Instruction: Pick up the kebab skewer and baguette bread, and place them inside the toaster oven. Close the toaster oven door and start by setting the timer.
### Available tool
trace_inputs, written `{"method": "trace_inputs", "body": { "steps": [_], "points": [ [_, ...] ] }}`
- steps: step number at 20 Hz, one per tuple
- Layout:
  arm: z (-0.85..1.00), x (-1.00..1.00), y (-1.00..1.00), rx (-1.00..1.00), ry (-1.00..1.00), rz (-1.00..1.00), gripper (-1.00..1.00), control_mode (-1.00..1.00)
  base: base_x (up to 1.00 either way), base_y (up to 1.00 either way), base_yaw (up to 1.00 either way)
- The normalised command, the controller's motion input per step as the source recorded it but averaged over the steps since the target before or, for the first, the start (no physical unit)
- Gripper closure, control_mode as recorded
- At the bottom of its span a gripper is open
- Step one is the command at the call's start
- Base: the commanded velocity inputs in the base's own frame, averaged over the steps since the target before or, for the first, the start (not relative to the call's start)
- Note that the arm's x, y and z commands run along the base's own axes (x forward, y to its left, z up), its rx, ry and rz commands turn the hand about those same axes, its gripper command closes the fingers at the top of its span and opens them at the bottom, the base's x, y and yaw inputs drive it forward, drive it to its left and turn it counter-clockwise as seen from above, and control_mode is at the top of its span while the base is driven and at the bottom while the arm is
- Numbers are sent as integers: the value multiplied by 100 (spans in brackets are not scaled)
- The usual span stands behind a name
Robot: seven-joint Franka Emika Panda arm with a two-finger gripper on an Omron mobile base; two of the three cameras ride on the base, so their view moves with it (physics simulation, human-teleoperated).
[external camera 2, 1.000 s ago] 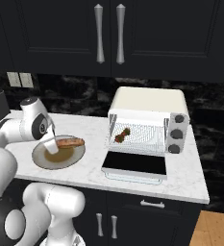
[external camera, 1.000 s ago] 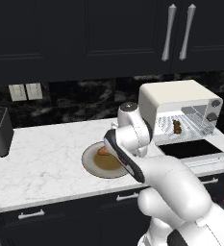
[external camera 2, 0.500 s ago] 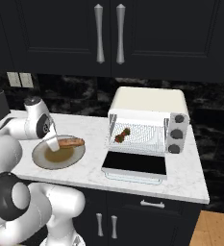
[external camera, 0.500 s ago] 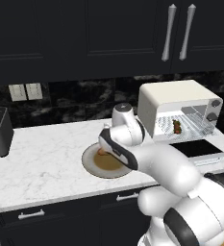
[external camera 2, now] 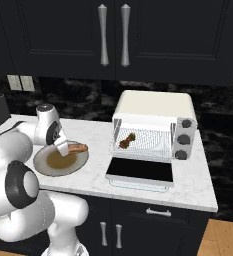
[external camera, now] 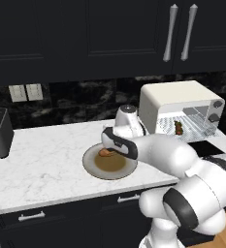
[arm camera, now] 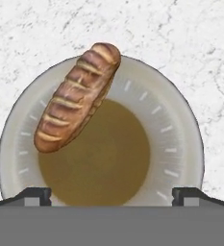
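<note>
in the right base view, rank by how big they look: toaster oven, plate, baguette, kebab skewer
1. Cream-white boxy toaster oven
2. Round grey plate with brown centre
3. Orange-brown baguette loaf, partly hidden by the arm
4. Dark brown kebab skewer; close to the baguette, unsure

Even, flat rendered light falls over my scene, bright on the pale worktop (external camera: 46,155) and dim against the black cabinets (external camera 2: 113,35). Shadows are soft and faint, with no glare. My hand view is sharp, the base views slightly coarse.
</note>
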Motion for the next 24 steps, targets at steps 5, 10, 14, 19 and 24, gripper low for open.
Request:
{"method": "trace_inputs", "body": {
  "steps": [5, 10, 14, 19, 24],
  "points": [
    [-16, 20, 11, 0, 0, 1, -100, -100, 0, 0, 0],
    [-12, 24, 10, 0, 0, 0, -100, -100, 0, 0, 0],
    [-17, 25, 2, 0, 0, 0, -100, -100, 0, 0, 0],
    [-18, 23, 0, 0, 0, 0, -100, -100, 0, 0, 0],
    [-12, 23, 10, 0, 0, 0, -100, -100, 0, 0, 0]
  ]
}}
